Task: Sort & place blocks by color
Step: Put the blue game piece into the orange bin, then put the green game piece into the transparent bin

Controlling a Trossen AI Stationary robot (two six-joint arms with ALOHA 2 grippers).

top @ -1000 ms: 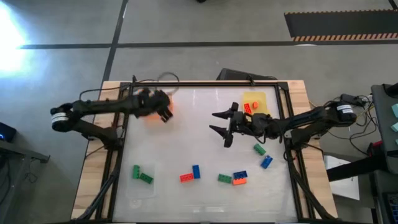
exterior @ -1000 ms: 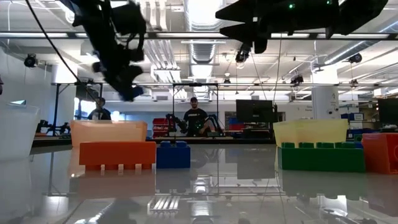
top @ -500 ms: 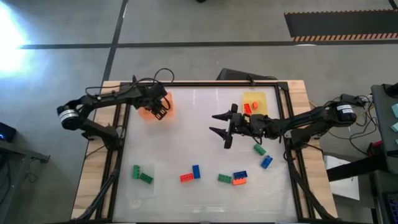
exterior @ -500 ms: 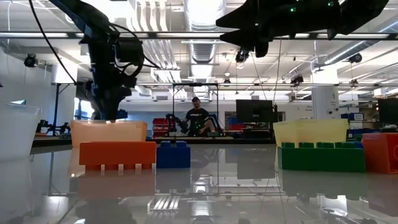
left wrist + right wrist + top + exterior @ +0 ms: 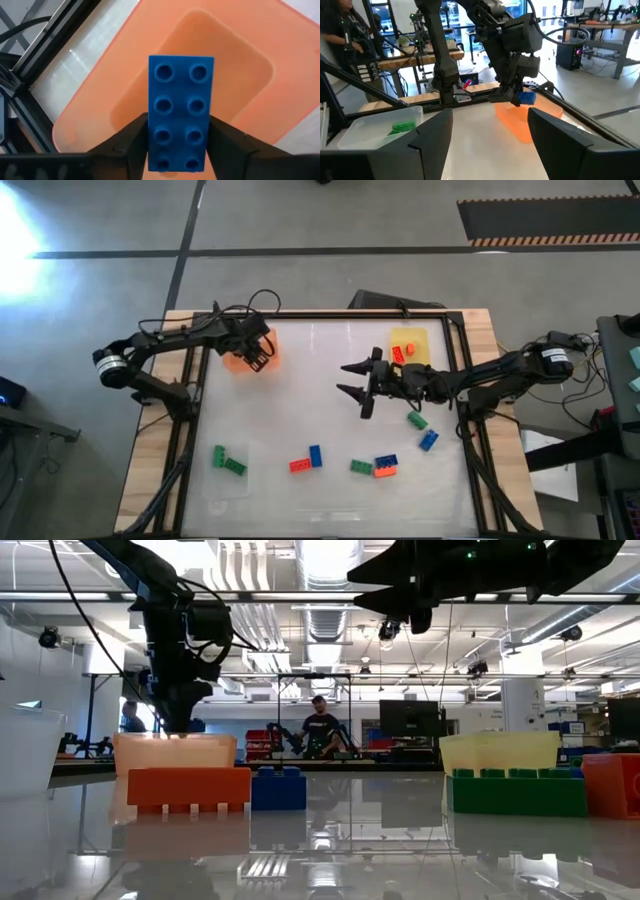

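Blue studded plastic brick (image 5: 180, 114): clamped in left hand (image 5: 177, 145), directly above translucent orange tray (image 5: 239, 107) at desk's far left corner; long axis across fingers, sticking out sideways. Right hand (image 5: 358, 381): fingers apart, mid-desk, waiting.

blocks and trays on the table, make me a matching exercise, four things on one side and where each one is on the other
Things:
1. blue studded plastic brick
2. translucent orange plastic tray
3. translucent yellow plastic tray
4. clear plastic tray

Places:
A. holds green bricks
B. under the left gripper
C. clamped in the left gripper's jaws
D. holds a red-orange brick

Pairs: 1-C, 2-B, 3-D, 4-A
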